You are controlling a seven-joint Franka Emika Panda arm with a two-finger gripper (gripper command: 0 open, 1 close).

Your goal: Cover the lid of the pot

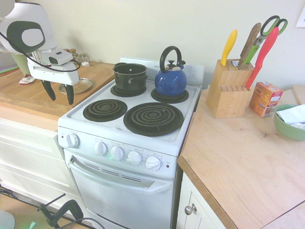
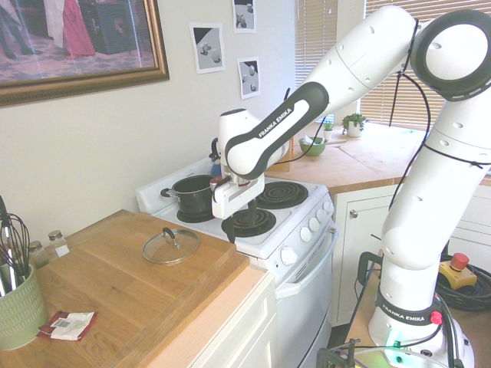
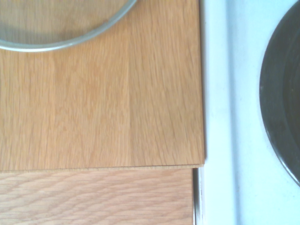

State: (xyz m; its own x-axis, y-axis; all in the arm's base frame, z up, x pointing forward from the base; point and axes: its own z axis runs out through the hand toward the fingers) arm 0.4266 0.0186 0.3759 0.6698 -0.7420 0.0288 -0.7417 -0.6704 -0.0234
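Relative to stove (image 1: 143, 114): gripper (image 1: 57, 91) over its counter-side edge, fingers spread, holding nothing; glass lid (image 2: 171, 245) flat on wooden counter (image 2: 115, 284) beside stove; black pot (image 1: 130, 78) on stove's rear burner nearest that counter, uncovered; blue kettle (image 1: 170, 81) on other rear burner

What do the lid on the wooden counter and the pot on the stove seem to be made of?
The lid: clear glass, since wood grain shows through, with a shiny, probably metal rim. The pot: dark and smooth with a slight sheen, likely coated or enamelled metal, though I can't tell which.
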